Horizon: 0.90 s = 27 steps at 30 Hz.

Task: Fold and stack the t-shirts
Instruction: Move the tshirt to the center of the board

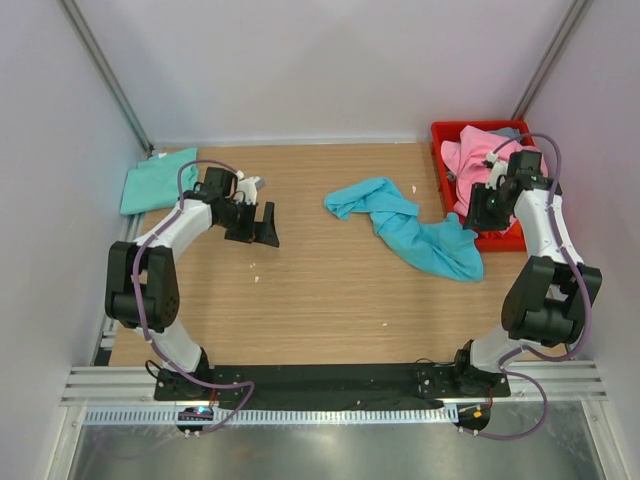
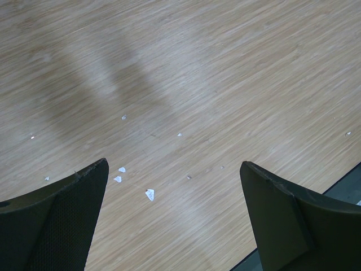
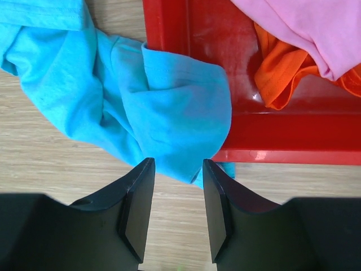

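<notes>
The job looks like it has only just begun. One mint-green shirt [image 1: 158, 180] lies flat at the far left corner of the desk [image 1: 330, 290], and it looks folded, so I think that one is done and is the start of the pile. The turquoise-blue shirt [image 1: 410, 225] is not folded yet. It lies in a long, twisted heap on the right half of the desk, and one end of it flops over the near corner of the red bin [image 1: 438, 160]. The pink shirt [image 1: 472, 160] is bunched up inside the bin, with an orange shirt [image 3: 282, 79] under it. A bit of the grey-blue shirt [image 1: 510, 130] peeks out at the back of the bin. So I think four shirts have yet to be folded and put on the pile. The right end effector [image 3: 177, 169] hangs just over the edge of the turquoise-blue shirt beside the bin. Its jaws have a narrow gap between them, and I cannot see them pinching anything. The left end effector [image 2: 175, 169] is spread wide over bare desk near the mint-green shirt. It holds nothing, and only a few white scraps [image 2: 149, 195] lie below it.
</notes>
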Tool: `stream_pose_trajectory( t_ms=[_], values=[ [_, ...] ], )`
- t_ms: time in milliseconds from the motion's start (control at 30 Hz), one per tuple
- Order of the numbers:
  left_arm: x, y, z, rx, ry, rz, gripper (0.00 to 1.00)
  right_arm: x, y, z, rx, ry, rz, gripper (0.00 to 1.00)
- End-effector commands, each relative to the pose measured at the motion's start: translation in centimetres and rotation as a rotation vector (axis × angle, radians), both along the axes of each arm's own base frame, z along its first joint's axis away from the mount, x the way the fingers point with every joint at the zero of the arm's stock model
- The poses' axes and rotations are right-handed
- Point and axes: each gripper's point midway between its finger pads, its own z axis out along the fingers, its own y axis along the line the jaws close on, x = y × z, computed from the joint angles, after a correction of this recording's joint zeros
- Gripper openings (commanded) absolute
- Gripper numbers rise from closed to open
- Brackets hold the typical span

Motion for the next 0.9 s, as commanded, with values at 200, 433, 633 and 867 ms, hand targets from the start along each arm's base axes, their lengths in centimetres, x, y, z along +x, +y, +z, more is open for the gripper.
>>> stream_pose_trajectory(
  t_ms=[200, 433, 633, 867],
  values=[
    [0.8, -0.2, 1.7, -0.005, -0.043, 0.001, 1.0, -0.6, -0.3, -1.5, 0.006, 0.044, -0.02, 0.45],
    [0.8, -0.2, 1.6, -0.002, -0.037, 0.0, 1.0, -1.0, 0.0, -2.3, 0.027, 0.083, -0.02, 0.42],
    [0.8, 0.0, 1.5, 0.004, -0.034, 0.003, 0.99, -1.3, 0.2, -2.3, 0.034, 0.09, -0.009, 0.27],
    [0.9, 0.0, 1.6, 0.009, -0.039, 0.005, 1.0, -1.1, 1.2, -0.8, 0.07, 0.043, 0.031, 0.02]
  ],
)
